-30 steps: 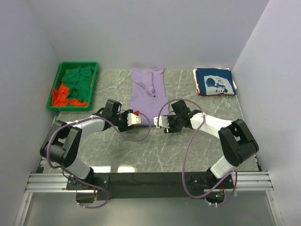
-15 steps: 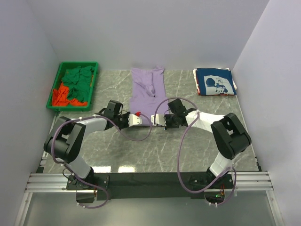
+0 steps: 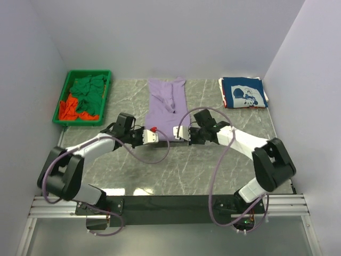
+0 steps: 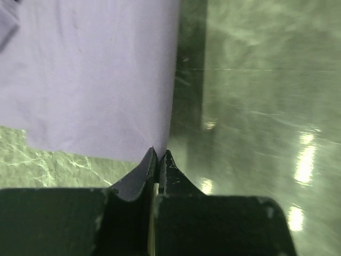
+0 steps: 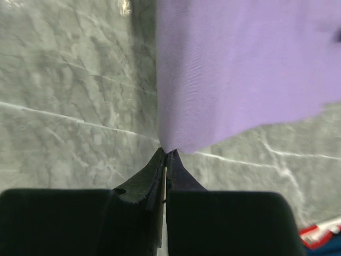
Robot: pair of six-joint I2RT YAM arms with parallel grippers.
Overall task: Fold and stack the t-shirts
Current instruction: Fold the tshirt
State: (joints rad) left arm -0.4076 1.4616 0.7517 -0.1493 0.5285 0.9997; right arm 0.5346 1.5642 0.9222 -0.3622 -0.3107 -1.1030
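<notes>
The fingers (image 4: 141, 173) of the left gripper (image 4: 159, 156) are clamped tight on the near left corner of the lavender t-shirt (image 4: 90, 80). The right gripper (image 5: 165, 154) pinches the near right corner of the same shirt (image 5: 240, 69) in the same way, pads (image 5: 178, 176) pressed together on the cloth.

From above, the lavender t-shirt (image 3: 168, 109) lies flat in the middle of the table (image 3: 213, 160). Its long axis runs straight away from the arms, and its near edge sits at the fingertips. All of its cloth lies beyond the left gripper (image 3: 158, 137) and the right gripper (image 3: 173, 135). Neither arm is nearer, since each has its own corner. The next move looks like lifting that edge and carrying it towards the far end.

There is one lavender tee and one navy t-shirt (image 3: 243, 92), which is folded at the far right. One green bin (image 3: 61, 98) at the far left holds crumpled green cloth (image 3: 89, 90) and orange-red cloth (image 3: 68, 109). How many tees are in the bin cannot be told
</notes>
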